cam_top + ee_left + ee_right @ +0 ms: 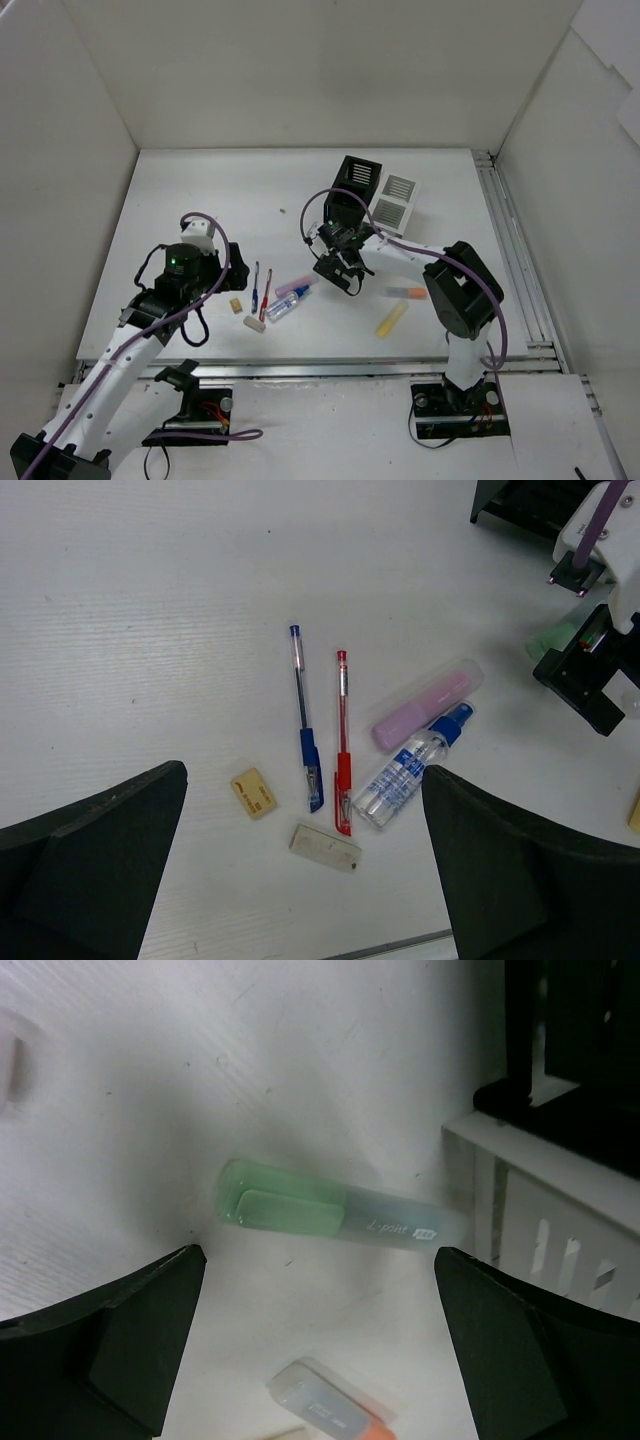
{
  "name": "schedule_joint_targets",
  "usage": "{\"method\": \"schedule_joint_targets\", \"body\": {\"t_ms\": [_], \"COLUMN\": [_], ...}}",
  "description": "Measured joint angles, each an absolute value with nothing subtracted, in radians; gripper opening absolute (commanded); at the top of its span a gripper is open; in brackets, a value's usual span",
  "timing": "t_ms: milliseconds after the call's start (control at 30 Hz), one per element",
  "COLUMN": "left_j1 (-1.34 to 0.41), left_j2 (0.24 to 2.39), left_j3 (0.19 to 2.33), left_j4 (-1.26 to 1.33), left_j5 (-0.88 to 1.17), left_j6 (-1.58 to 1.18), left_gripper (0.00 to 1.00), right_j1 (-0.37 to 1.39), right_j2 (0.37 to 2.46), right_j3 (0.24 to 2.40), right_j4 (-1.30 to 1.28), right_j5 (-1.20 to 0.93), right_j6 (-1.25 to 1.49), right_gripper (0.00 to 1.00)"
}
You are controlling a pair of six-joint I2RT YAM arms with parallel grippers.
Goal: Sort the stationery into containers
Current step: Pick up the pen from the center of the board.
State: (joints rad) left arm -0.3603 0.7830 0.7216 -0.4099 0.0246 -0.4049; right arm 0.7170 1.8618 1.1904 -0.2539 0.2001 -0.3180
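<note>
Left gripper (305, 772): wide open, empty, over blue pen (303, 720).
Right gripper (320, 1255): wide open, empty; green highlighter (330, 1210) below, white box (540, 1230) edge near.

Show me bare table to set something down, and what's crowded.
Bare: far-left white tabletop, between the left wall and black slotted box. Crowded: around the blue pen, red pen and pink marker mid-front; also the green highlighter by the white slotted box.

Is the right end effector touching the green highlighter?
Apart. Right wrist view: green highlighter lies between the right end effector's spread fingers, table showing either side.
</note>
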Motion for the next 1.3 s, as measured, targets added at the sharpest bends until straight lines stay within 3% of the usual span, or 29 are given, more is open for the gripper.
{"method": "schedule_joint_targets", "body": {"t_ms": [200,367,500,633,833,1067,1300], "left_j1": [-0.36,-0.36,-0.367,-0.368,-0.368,-0.368,-0.378], "left_j2": [0.781,0.777,0.771,0.772,0.787,0.792,0.753], "left_j3": [0.722,0.722,0.722,0.722,0.722,0.722,0.722], "left_j4": [-0.414,-0.418,-0.421,-0.422,-0.422,-0.423,-0.422], "left_j5": [-0.006,-0.035,-0.049,-0.053,-0.057,-0.058,-0.058], "left_j6": [-0.405,-0.405,-0.405,-0.405,-0.405,-0.405,-0.405], "left_gripper": [1.0,1.0,1.0,1.0,1.0,1.0,1.0], "right_j1": [0.716,0.7,0.678,0.667,0.662,0.667,0.658], "right_j2": [1.901,1.933,1.956,1.999,2.027,1.966,1.593], "right_j3": [1.237,1.278,1.309,1.37,1.414,1.358,1.128], "right_j4": [-0.253,-0.257,-0.29,-0.348,-0.394,-0.353,-0.058], "right_j5": [0.201,0.164,0.084,0.013,-0.028,-0.133,-0.154], "right_j6": [-0.453,-0.532,-0.575,-0.605,-0.625,-0.604,-0.471], "right_gripper": [0.93,0.77,0.59,0.32,0.0,0.0,0.0]}}
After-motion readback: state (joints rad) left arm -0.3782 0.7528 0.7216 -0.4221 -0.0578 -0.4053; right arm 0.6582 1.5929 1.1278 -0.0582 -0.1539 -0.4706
